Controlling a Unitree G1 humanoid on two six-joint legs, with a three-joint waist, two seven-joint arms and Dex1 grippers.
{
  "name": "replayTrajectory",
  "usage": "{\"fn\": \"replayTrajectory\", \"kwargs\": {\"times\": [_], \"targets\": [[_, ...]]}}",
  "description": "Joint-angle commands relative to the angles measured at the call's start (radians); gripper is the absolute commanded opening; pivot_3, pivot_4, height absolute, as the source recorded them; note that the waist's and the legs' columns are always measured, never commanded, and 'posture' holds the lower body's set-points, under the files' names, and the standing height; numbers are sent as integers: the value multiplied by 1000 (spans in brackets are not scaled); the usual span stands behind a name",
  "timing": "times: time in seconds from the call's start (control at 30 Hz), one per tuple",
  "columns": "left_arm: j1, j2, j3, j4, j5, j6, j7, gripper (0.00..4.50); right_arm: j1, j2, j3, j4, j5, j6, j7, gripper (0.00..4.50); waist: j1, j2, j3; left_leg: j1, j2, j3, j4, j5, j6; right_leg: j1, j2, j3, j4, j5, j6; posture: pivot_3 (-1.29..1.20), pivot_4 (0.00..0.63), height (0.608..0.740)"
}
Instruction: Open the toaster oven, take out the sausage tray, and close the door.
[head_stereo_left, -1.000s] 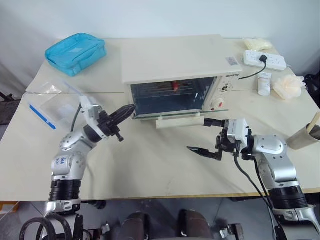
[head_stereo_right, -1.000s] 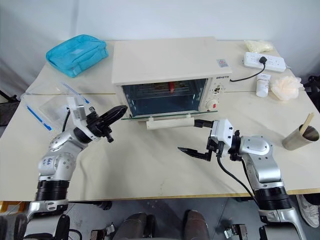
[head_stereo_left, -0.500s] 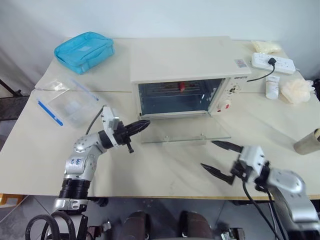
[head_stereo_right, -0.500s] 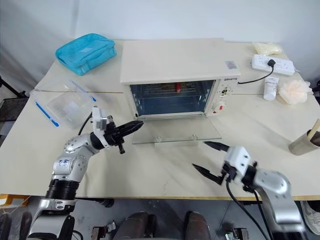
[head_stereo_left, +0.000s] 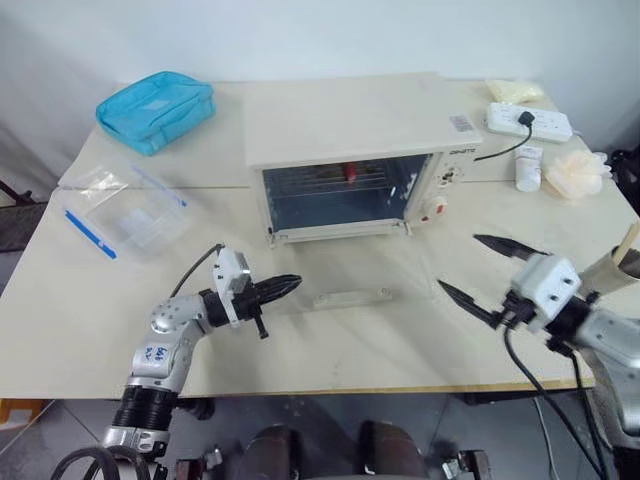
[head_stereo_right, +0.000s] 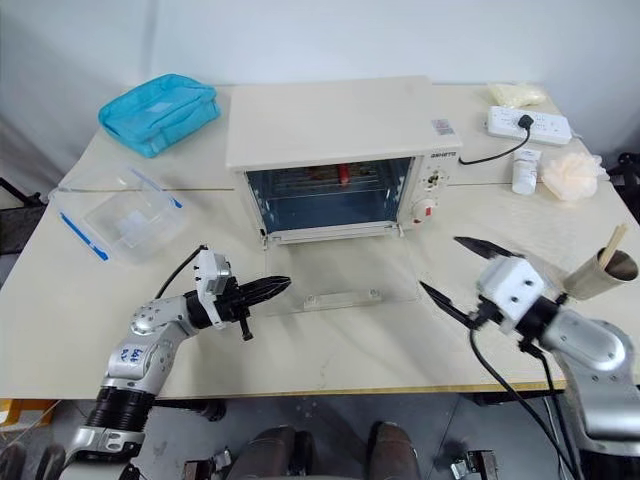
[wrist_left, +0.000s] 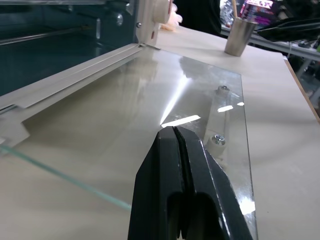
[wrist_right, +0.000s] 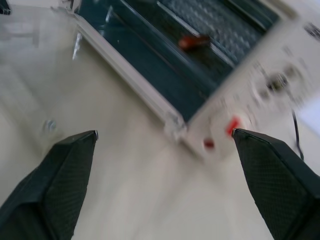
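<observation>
The cream toaster oven (head_stereo_left: 352, 125) stands mid-table with its glass door (head_stereo_left: 345, 262) folded down flat in front, its bar handle (head_stereo_left: 350, 296) at the near edge. Inside, a red sausage (wrist_right: 195, 41) lies on the ribbed sausage tray (wrist_right: 220, 22). My left gripper (head_stereo_left: 292, 283) is shut and empty, its tip just over the door's left edge, above the glass (wrist_left: 150, 100) in the left wrist view. My right gripper (head_stereo_left: 458, 261) hangs wide open and empty to the right of the door, pointing at the oven's front right corner.
A blue pouch (head_stereo_left: 155, 108) and a clear plastic box (head_stereo_left: 125, 215) with a blue strip lie at the left. A power strip (head_stereo_left: 530, 120), a white bottle (head_stereo_left: 528, 167) and a yellow sponge (head_stereo_left: 575, 172) sit back right. A metal cup (head_stereo_right: 600, 268) stands beside my right arm.
The door has dropped from half open to fully down. My right gripper has left the handle and swung out to the right. My left gripper has sunk toward the table.
</observation>
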Motion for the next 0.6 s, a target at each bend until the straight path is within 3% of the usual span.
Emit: {"fn": "replayTrajectory", "kwargs": {"times": [0.03,0.23,0.43,0.6], "targets": [[49,7,73,-93,-78,42,29,602,-158,76,169,68,-135,-29,-54,4500,-4,0,0,-1,0,0,0,0,0,-1,0,0,0,0,0,0,150,740],[160,50,210,-245,-179,101,74,2385,-469,210,377,413,-482,-143,-302,4500,-4,0,0,-3,-2,-3,1,0,0,-1,-1,-2,1,0,0,0,150,740],[249,67,302,-371,-243,116,115,4314,-721,283,481,770,-665,-222,-502,4500,-26,0,1,-4,-1,-8,0,0,0,-2,-1,-4,3,0,-1,0,150,740],[257,52,302,-412,-252,114,145,4472,-826,320,532,946,-735,-299,-599,4500,-32,0,1,-4,-2,-11,-1,0,-1,-1,0,-5,3,0,-1,0,150,740]]}}
